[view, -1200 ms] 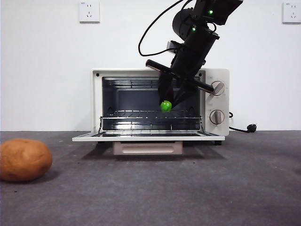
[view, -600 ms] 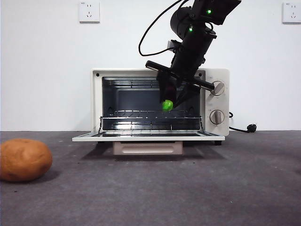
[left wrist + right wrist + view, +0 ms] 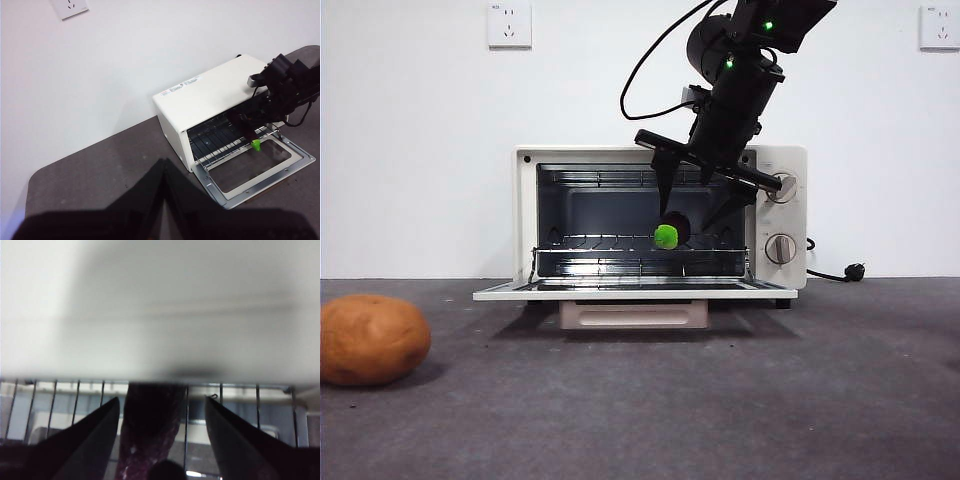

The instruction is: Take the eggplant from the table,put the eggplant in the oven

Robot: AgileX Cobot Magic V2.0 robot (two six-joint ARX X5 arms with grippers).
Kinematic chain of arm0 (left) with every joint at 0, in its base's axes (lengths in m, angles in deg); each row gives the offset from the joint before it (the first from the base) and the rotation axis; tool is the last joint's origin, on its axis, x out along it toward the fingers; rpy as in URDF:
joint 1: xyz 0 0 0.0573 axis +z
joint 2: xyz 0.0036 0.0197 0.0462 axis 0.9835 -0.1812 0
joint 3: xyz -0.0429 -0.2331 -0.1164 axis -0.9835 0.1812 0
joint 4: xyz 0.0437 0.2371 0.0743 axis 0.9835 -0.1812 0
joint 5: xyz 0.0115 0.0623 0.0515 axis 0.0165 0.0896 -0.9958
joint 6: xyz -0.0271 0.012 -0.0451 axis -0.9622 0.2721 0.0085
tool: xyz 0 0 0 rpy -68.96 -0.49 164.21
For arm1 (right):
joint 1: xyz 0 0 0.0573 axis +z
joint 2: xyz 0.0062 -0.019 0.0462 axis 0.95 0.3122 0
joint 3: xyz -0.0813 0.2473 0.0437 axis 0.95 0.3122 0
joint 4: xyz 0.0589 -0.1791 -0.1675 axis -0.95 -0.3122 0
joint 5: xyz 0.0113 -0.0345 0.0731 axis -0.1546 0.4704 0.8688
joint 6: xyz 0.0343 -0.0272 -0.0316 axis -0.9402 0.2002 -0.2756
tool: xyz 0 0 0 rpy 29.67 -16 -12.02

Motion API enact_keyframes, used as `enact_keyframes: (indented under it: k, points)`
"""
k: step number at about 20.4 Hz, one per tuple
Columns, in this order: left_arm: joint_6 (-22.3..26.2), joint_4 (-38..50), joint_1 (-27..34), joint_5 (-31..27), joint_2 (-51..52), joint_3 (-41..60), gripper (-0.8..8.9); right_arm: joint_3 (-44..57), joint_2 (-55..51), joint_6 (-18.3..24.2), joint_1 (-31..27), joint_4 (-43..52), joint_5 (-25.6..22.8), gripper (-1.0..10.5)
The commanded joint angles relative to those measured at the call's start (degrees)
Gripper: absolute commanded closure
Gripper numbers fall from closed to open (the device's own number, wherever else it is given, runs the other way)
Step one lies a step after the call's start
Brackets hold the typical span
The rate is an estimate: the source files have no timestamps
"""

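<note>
- Two arms on the rig; only the right one is at work, reaching down from the upper right into the oven (image 3: 660,225) mouth.
- Right pincer (image 3: 695,205) is inside the upper part of the oven cavity, jaws spread wide, gripping nothing. Wrist view shows both jaws apart w/ the eggplant (image 3: 150,430) lying between them, not pinched.
- Eggplant (image 3: 670,233) lies on the wire rack (image 3: 640,245) inside the oven, right of centre, green stem cap facing the near side, dark body pointing to the far wall. It sits just below the right pincer, apart from the jaws.
- Oven door (image 3: 635,291) is folded down flat, lower than the rack's front edge; two knobs sit on the oven's right panel.
- Oven stands on the grey counter (image 3: 720,400), against a white wall (image 3: 420,140).
- Left pincer (image 3: 162,195) waits well away on the left side, high above the counter; its two jaws meet at the tips, closed w/ nothing between them.
- From the left wrist view the oven (image 3: 200,100) shows its white top, open door and the right arm (image 3: 285,90) at its mouth, green cap (image 3: 256,145) at the rack's front.
- Potato (image 3: 372,338) rests on the counter at near left, well apart from the oven.
- Black plug (image 3: 853,271) and cord lie on the counter right of the oven.
</note>
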Motion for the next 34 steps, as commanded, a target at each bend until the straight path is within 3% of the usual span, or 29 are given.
enact_keyframes:
  k: [1,10,16,26,34]
  points:
    - [-0.6,0.1,-0.2,0.1,0.3,0.3,8.19,-0.3,0.7,-0.3,0.3,-0.9,0.6,6.5]
    - [-0.6,0.1,-0.2,0.2,0.3,0.3,8.19,-0.5,-2.8,0.6,1.1,-3.1,0.7,6.5]
    - [-0.6,0.1,-0.7,0.1,0.3,0.3,8.19,-0.5,-9.7,5.9,1.8,-13.2,0.5,6.5]
    - [-0.6,0.1,-1.7,0.1,0.2,0.3,8.19,-0.5,-36.8,14.5,2.3,-20.3,0.6,6.6]
    - [-0.6,0.2,-1.7,0.1,-0.1,0.3,8.19,-0.5,-51.1,20.3,2.3,-31.6,0.4,6.6]
